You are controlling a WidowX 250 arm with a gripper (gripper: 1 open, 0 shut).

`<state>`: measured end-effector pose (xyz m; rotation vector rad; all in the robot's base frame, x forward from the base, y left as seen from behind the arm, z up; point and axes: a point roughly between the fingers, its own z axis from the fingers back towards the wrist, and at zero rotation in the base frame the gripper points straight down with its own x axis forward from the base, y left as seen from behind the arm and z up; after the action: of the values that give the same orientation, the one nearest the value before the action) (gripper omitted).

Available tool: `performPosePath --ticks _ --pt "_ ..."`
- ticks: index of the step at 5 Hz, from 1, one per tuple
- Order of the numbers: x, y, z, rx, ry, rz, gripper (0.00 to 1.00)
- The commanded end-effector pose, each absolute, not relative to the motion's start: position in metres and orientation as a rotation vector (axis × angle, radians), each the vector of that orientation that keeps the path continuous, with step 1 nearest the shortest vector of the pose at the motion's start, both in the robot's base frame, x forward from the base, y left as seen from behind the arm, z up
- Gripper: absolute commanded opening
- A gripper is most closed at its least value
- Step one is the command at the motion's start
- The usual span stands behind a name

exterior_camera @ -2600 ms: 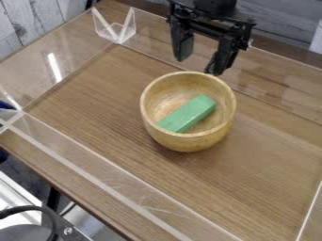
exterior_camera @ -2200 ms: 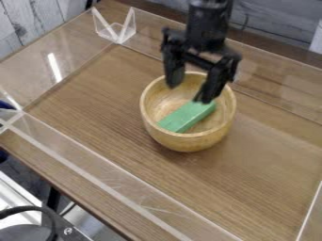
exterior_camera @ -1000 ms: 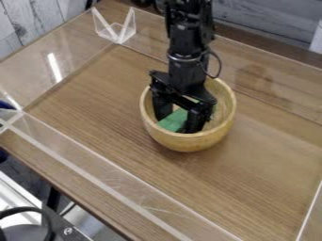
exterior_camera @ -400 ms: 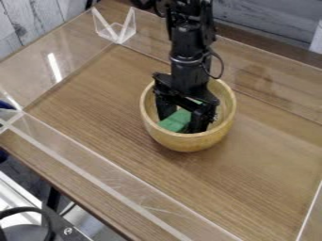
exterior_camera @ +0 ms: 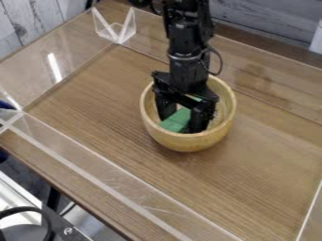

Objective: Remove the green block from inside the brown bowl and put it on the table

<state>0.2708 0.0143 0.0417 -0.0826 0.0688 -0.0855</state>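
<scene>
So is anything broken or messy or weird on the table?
Nothing stands out. The green block lies inside the brown bowl, which sits upright on the table. The open end effector reaches down into the bowl around the block. Nothing looks spilled or damaged.

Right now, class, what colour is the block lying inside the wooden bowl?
Bright green: the green block shows in the camera view, between the open gripper's fingers.

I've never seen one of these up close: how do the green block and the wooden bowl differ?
The green block is small, bright green and straight-edged; the brown bowl is much larger, pale tan and round. The block lies inside the bowl, partly hidden by the fingers; the bowl stands on the table.
</scene>
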Motion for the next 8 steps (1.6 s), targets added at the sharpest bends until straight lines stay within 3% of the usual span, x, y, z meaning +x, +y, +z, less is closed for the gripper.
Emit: performPosePath --ticks 1,7,8 --pt "0.278 0.017 0.061 -0.079 -0.002 -0.085 1.0" --pt "0.282 0.012 0.049 -0.081 -0.011 -0.079 1.0" --pt "0.283 0.012 0.046 -0.081 -0.006 -0.076 0.0"
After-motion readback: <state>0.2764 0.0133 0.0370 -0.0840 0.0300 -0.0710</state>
